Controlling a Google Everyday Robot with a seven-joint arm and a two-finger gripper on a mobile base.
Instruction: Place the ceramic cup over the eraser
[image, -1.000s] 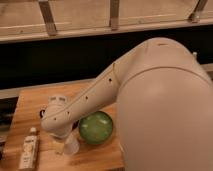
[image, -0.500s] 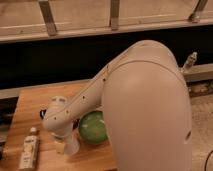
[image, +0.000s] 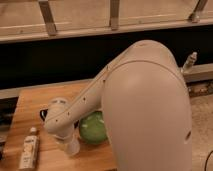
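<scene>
My gripper (image: 67, 141) hangs below the white wrist at the front left of the wooden table (image: 35, 102), close to the surface. A small off-white tapered shape right at it looks like the ceramic cup (image: 74, 148), just left of the green bowl (image: 94, 129). I cannot tell whether the cup is held or standing on the table. The eraser is not in view; my arm covers much of the table. A dark patch (image: 43, 115) shows beside the wrist, and I cannot tell what it is.
A white bottle with a label (image: 29, 149) lies at the table's front left corner. The green bowl sits partly behind my forearm. A dark counter wall runs behind the table. A small spray bottle (image: 189, 62) stands at the far right ledge.
The bulky upper arm has swung left and nearer, covering more of the bowl and table. The wrist and the off-white cup have hardly moved.
</scene>
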